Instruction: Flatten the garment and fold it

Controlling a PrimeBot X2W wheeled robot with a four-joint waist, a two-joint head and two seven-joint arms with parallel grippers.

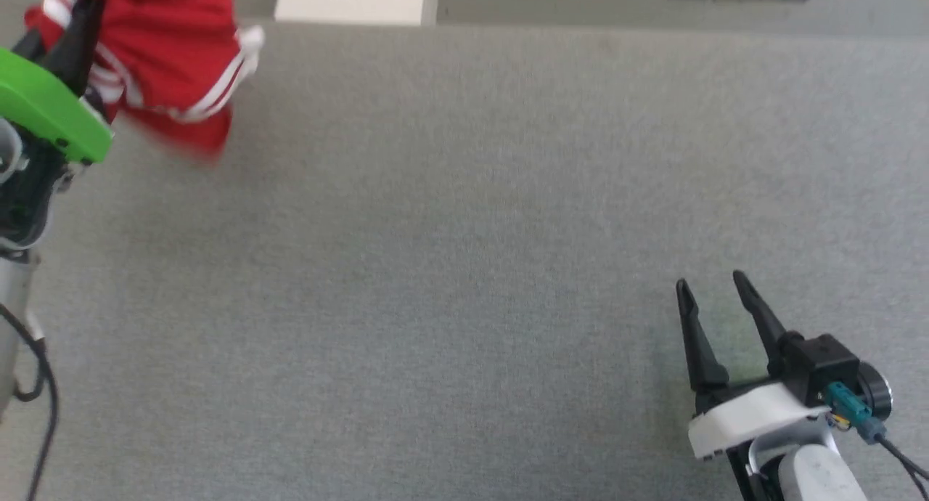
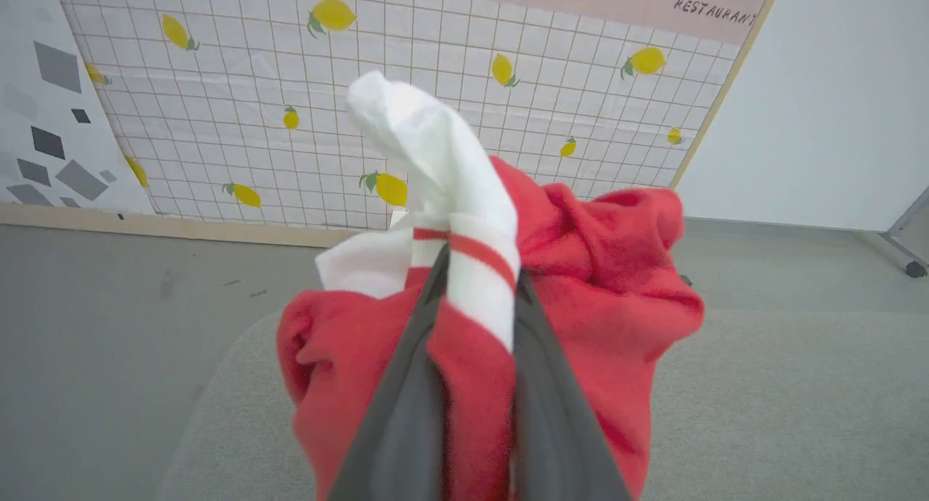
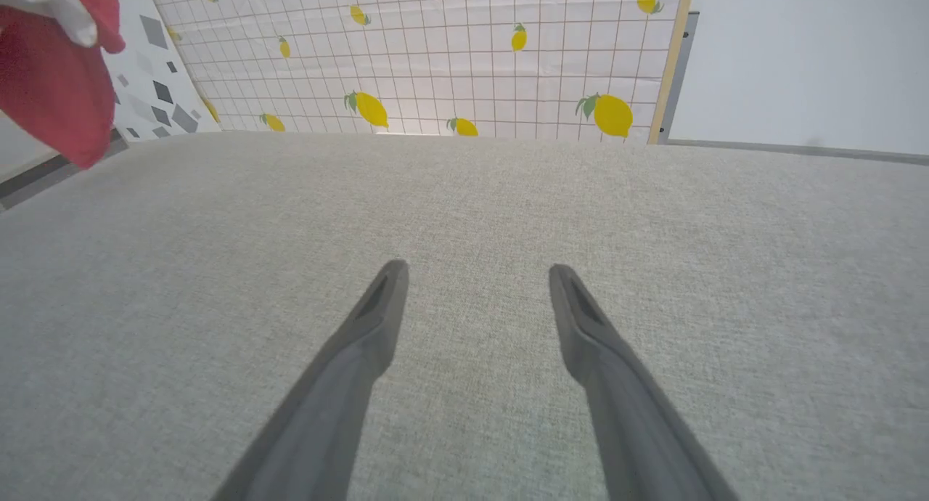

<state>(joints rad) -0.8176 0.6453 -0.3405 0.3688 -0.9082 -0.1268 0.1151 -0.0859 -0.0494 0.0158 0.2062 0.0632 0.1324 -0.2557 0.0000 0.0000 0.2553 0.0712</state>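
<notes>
The left pincer [image 2: 475, 276] is clenching the bunched red garment [image 2: 602, 269], gripping it at a white, red-striped sleeve and holding it up over the far left corner of the grey desk [image 1: 464, 232]. The right pincer [image 1: 715, 279] is hovering released, fingers spread wide, over the desk's near right area, well apart from the garment. A lemon-print wall [image 3: 472, 51] is showing behind.

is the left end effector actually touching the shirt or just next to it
Touching. The left wrist view shows the left end effector closed on the garment, with the striped trim pinched between its two fingers.
</notes>
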